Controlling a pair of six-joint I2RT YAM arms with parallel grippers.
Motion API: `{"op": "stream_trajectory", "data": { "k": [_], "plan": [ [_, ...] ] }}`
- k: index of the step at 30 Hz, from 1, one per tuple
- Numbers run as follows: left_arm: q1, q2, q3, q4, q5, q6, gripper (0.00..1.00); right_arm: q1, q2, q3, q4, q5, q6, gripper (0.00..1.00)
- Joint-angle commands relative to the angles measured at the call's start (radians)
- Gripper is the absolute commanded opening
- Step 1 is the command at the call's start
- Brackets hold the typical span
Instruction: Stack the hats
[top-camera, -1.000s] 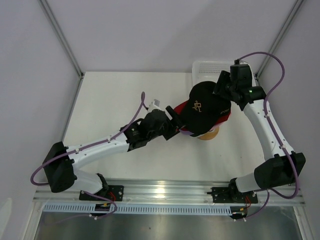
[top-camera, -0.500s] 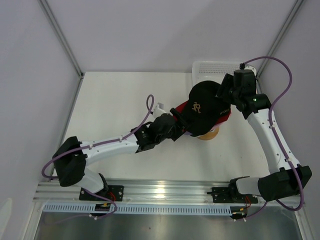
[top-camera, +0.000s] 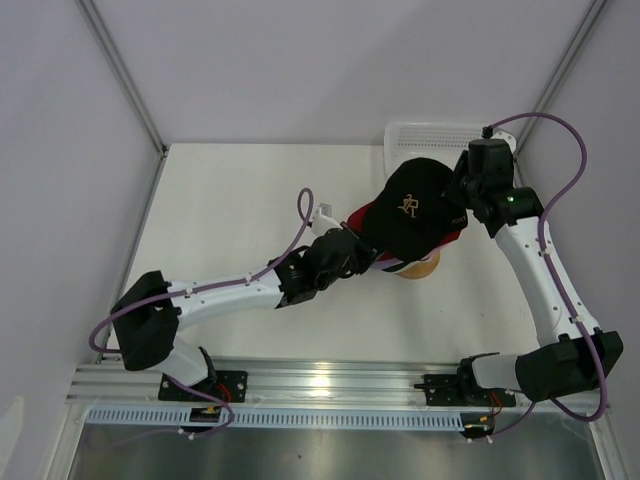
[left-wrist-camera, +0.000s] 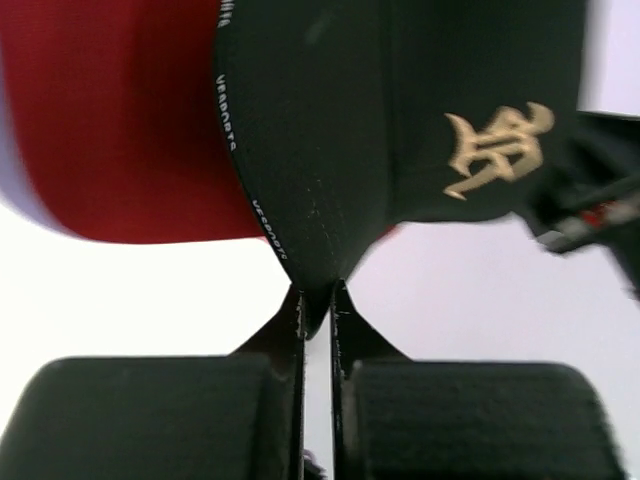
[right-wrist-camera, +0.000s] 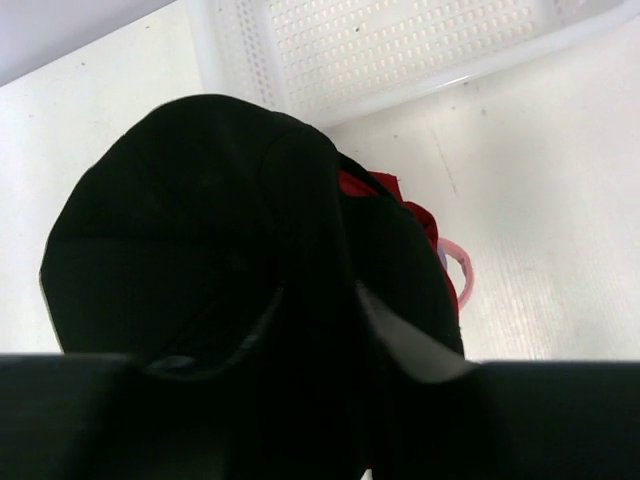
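A black hat (top-camera: 415, 205) with a gold logo (left-wrist-camera: 497, 148) lies on top of the stack of hats, over a red hat (top-camera: 357, 220) whose brim juts out to the left. My left gripper (top-camera: 368, 257) is shut on the tip of the black brim (left-wrist-camera: 318, 290). My right gripper (top-camera: 458, 198) is at the back of the black hat (right-wrist-camera: 190, 220), its fingers closing around a raised fold of the fabric (right-wrist-camera: 318, 300). A pink hat's edge (right-wrist-camera: 463, 268) peeks out below the red hat (right-wrist-camera: 390, 190). Lower hats are mostly hidden.
The stack rests on a tan hat, of which only the brim shows. A white mesh basket (top-camera: 425, 135) stands just behind the stack at the back right, also in the right wrist view (right-wrist-camera: 400, 40). Bare white table lies to the left.
My left gripper reached in to the black brim and shut on it. The black hat shifted back and right over the stack. My right gripper's jaws narrowed on the hat's back.
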Motion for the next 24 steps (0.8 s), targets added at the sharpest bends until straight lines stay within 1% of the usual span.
{"op": "stream_trajectory", "data": {
  "k": [1,2,3,5,6,7,8,13,15,17,18,20,23,24],
  "plan": [
    [0.014,-0.008,0.047,0.063,-0.030,0.082,0.01,0.007,-0.025,0.002,-0.010,0.024,0.003,0.31],
    [0.020,-0.017,0.052,0.064,-0.025,0.101,0.01,0.007,-0.030,0.004,-0.014,0.028,0.003,0.27],
    [0.031,-0.023,0.056,0.063,-0.019,0.114,0.01,0.007,-0.035,0.005,-0.014,0.033,0.001,0.16],
    [0.055,-0.046,0.059,0.067,0.011,0.153,0.01,0.006,-0.048,0.016,-0.022,0.035,0.000,0.08],
    [0.069,-0.055,0.062,0.072,0.028,0.174,0.01,0.004,-0.053,0.024,-0.028,0.036,-0.002,0.02],
    [0.083,-0.063,0.059,0.075,0.075,0.188,0.01,0.006,-0.061,0.047,-0.040,0.038,-0.002,0.00],
    [0.109,-0.069,0.070,0.072,0.100,0.199,0.01,0.006,-0.067,0.057,-0.046,0.045,-0.003,0.00],
    [0.164,-0.130,0.078,0.028,0.208,0.279,0.01,0.006,-0.107,0.125,-0.085,0.058,-0.011,0.00],
    [0.192,-0.146,0.084,0.008,0.254,0.300,0.01,0.006,-0.128,0.134,-0.099,0.035,-0.005,0.00],
    [0.224,-0.160,0.088,-0.008,0.283,0.306,0.01,0.006,-0.140,0.122,-0.103,0.016,0.006,0.00],
    [0.236,-0.160,0.088,-0.024,0.322,0.308,0.01,0.007,-0.150,0.105,-0.106,0.004,0.009,0.00],
    [0.256,-0.163,0.079,-0.028,0.338,0.312,0.01,0.007,-0.157,0.088,-0.123,-0.001,0.015,0.00],
    [0.276,-0.149,0.055,-0.028,0.404,0.315,0.01,0.007,-0.171,0.074,-0.157,0.001,0.017,0.00],
    [0.281,-0.137,0.056,-0.032,0.454,0.329,0.01,0.007,-0.182,0.071,-0.163,-0.001,0.015,0.00]
  ]
}}
